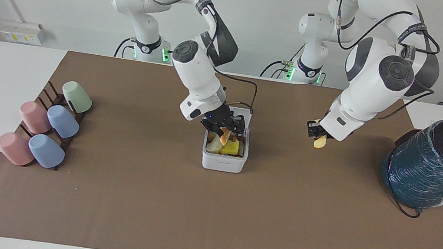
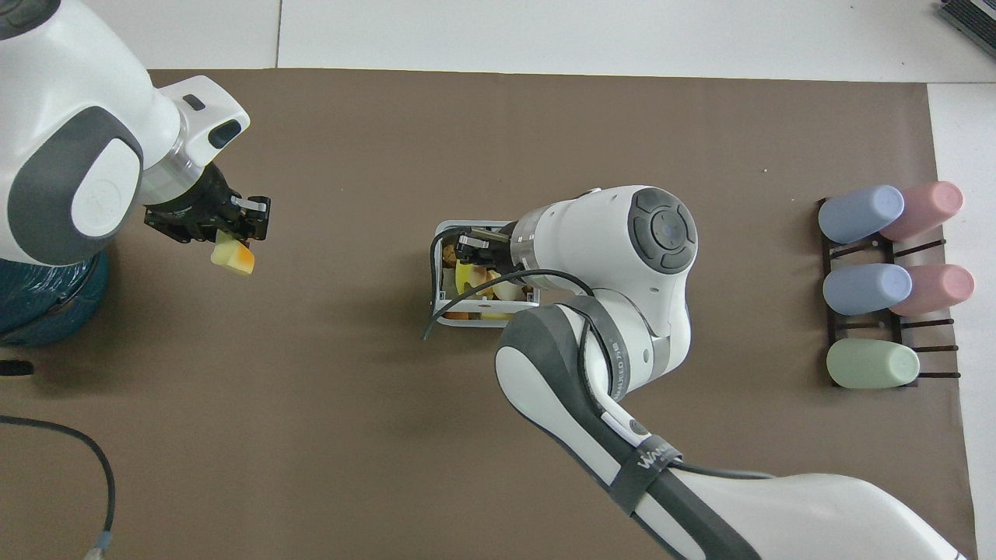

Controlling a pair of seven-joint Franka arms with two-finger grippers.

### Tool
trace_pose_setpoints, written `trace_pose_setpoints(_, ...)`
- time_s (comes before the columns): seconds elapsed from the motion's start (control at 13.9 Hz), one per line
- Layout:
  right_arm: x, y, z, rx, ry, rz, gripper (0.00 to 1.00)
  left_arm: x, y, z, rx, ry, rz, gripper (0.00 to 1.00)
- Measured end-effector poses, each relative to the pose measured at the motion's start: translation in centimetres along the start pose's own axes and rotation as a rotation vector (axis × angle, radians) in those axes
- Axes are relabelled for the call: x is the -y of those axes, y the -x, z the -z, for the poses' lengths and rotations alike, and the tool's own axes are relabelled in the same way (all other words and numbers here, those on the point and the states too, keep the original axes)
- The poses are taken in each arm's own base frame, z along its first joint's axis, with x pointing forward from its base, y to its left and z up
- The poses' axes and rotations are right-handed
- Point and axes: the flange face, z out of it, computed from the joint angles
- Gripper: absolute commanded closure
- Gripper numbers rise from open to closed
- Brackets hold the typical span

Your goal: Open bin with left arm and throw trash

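The white bin (image 1: 223,162) stands mid-table with its lid up; the lid is mostly hidden by my right hand. Its grey rim shows in the overhead view (image 2: 482,320). A pale cream wedge (image 1: 213,145) and a yellow chunk (image 1: 231,147) lie inside. My right gripper (image 1: 224,129) is over the open bin, opening to let go of an orange-tan twisted piece (image 1: 224,136) that hangs just above the contents; it also shows in the overhead view (image 2: 468,252). My left gripper (image 1: 317,135) is up over the mat toward the left arm's end, shut on a yellow-orange chunk (image 1: 320,142), which also shows in the overhead view (image 2: 233,257).
A big dark teal wrapped cylinder (image 1: 434,167) stands at the left arm's end of the table. Several pastel cups (image 1: 47,127) lie on a dark rack at the right arm's end. A brown mat (image 1: 207,219) covers the table.
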Motion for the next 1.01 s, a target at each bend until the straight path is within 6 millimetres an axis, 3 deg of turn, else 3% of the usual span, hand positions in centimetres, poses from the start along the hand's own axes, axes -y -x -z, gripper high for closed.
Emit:
trace_pose_setpoints(0.36, 0.3, -0.3, 0.6, -0.01, -0.009, 0.001, 0.0, -3.0, 0.1, 0.3, -0.051, 0.056, 0.067, 1.0)
trace_pose_setpoints(0.79, 0.5, -0.3, 0.7, -0.025, -0.001, 0.03, 0.0, -3.3, 0.0, 0.4, -0.057, 0.086, 0.088, 1.0)
trace_pose_setpoints(1.01, 1.2, -0.2, 1.9, -0.047, -0.015, 0.041, 0.0, -3.3, 0.0, 0.4, -0.058, 0.087, 0.091, 1.0)
